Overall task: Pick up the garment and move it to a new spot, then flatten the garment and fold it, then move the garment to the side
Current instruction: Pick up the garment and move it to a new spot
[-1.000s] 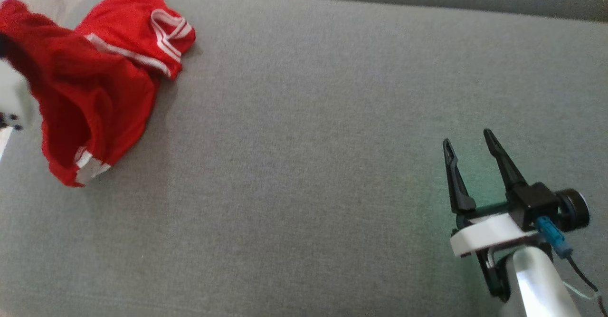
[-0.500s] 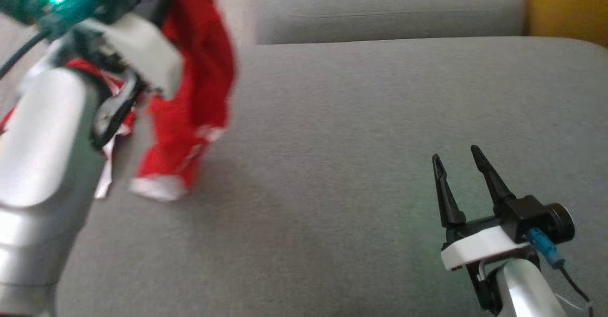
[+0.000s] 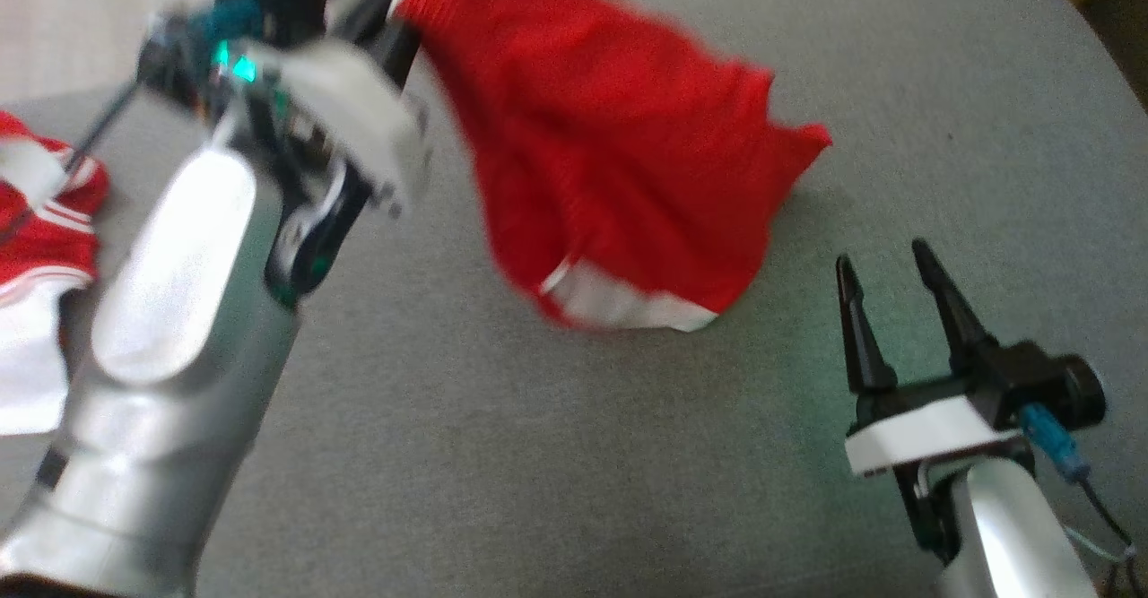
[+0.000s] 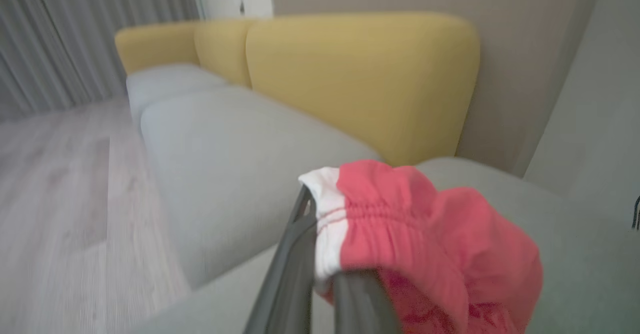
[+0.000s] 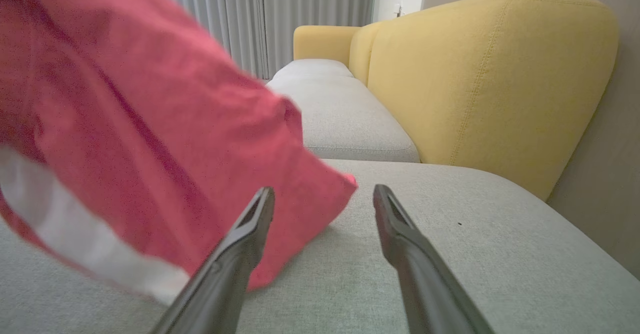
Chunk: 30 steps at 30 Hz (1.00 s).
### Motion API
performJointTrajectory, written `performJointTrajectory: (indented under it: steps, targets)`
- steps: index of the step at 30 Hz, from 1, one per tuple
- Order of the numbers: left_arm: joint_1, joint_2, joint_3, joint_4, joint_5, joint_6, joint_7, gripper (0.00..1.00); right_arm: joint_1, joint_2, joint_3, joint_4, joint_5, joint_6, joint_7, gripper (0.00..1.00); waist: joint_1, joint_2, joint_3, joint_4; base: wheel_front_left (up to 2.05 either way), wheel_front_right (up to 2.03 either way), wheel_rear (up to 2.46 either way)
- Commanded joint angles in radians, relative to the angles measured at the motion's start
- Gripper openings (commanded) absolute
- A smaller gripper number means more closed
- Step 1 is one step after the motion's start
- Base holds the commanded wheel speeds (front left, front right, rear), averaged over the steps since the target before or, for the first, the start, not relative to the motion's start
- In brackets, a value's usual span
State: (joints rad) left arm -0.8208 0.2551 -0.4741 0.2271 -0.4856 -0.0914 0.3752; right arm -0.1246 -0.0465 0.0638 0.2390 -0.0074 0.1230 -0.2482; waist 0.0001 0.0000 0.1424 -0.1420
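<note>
The garment (image 3: 619, 159) has swung in from the left and now dangles over the middle of the sofa seat (image 3: 574, 455), with the left gripper (image 3: 399, 24) clamped on its waistband. The right gripper (image 3: 882, 255) sits nearby, fingers spread and empty.

The garment (image 3: 619, 159) is red with white trim, the sofa seat (image 3: 942, 114) grey and its backrest (image 5: 490, 73) mustard yellow.
</note>
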Motion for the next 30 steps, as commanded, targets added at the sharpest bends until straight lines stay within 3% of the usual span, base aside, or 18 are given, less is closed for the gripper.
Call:
performJointTrajectory:
  steps: [1, 10, 11, 12, 20, 26, 30]
  targets:
    - [-0.013, 0.051, 0.047, 0.002, 0.005, 0.006, -0.010, 0.00, -0.053, -0.004, 0.024, -0.038, 0.010, 0.008, -0.013, 1.00, -0.0001, 0.0000, 0.065, -0.042, 0.00, 0.00, 0.00]
    - [0.039, 0.116, 0.100, 0.270, 0.031, 0.031, -0.196, 0.00, -0.101, -0.004, 0.046, -0.058, 0.027, 0.008, -0.013, 1.00, -0.0001, 0.0000, 0.184, -0.087, 0.00, 0.00, 0.00]
    - [0.034, 0.119, 0.101, 0.291, 0.040, 0.034, -0.222, 0.40, -0.103, -0.004, 0.046, -0.059, 0.026, 0.008, -0.013, 1.00, -0.0001, 0.0000, 0.188, -0.086, 0.00, 0.00, 0.00]
    - [0.029, 0.121, 0.100, 0.309, 0.049, 0.037, -0.248, 0.98, -0.104, -0.004, 0.046, -0.058, 0.026, 0.008, -0.013, 1.00, -0.0001, 0.0000, 0.191, -0.084, 0.00, 0.00, 0.00]
    - [0.028, 0.076, 0.084, 0.412, 0.043, 0.024, -0.338, 1.00, -0.097, -0.004, 0.046, -0.048, 0.016, 0.008, -0.013, 1.00, -0.0001, 0.0000, 0.147, -0.031, 0.00, 0.00, 0.00]
    - [0.104, 0.028, 0.077, 0.382, -0.004, 0.009, -0.369, 1.00, -0.069, -0.004, 0.035, -0.037, -0.004, 0.008, -0.013, 1.00, -0.0001, 0.0000, 0.068, 0.032, 0.00, 0.00, 0.00]
    - [0.190, 0.016, 0.061, 0.330, 0.007, 0.028, -0.430, 1.00, -0.048, -0.004, 0.028, -0.030, -0.013, 0.008, -0.013, 1.00, -0.0001, 0.0000, 0.010, 0.069, 0.00, 0.00, 0.00]
